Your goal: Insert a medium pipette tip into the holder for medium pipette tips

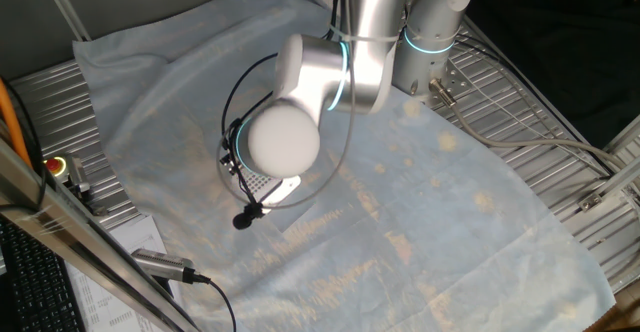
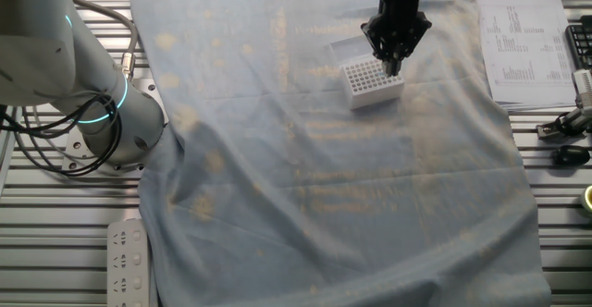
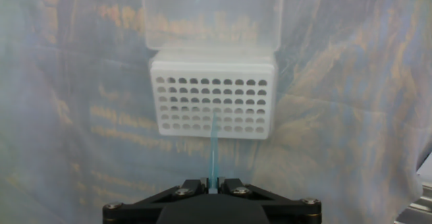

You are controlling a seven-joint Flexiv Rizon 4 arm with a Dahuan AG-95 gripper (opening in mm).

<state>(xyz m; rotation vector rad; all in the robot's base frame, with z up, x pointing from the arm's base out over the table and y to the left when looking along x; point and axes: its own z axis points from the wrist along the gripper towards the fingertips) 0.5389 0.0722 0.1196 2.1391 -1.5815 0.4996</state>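
Observation:
The holder for medium pipette tips (image 3: 212, 99) is a white rack with a grid of dark holes, its clear lid open behind it. It also shows in the other fixed view (image 2: 372, 80), and partly under the arm in one fixed view (image 1: 268, 185). My gripper (image 3: 212, 183) is shut on the medium pipette tip (image 3: 213, 150), a thin pale blue sliver pointing from the jaws toward the rack's hole grid. Its point lies over the lower middle rows. In the other fixed view the gripper (image 2: 392, 65) hangs just above the rack's right part.
A wrinkled pale blue cloth (image 2: 324, 187) covers the table. Printed sheets (image 2: 523, 43) lie at the right edge in the other fixed view. The arm's base (image 2: 111, 122) stands at the left. Cables and a metal plug (image 1: 165, 264) lie near the front left.

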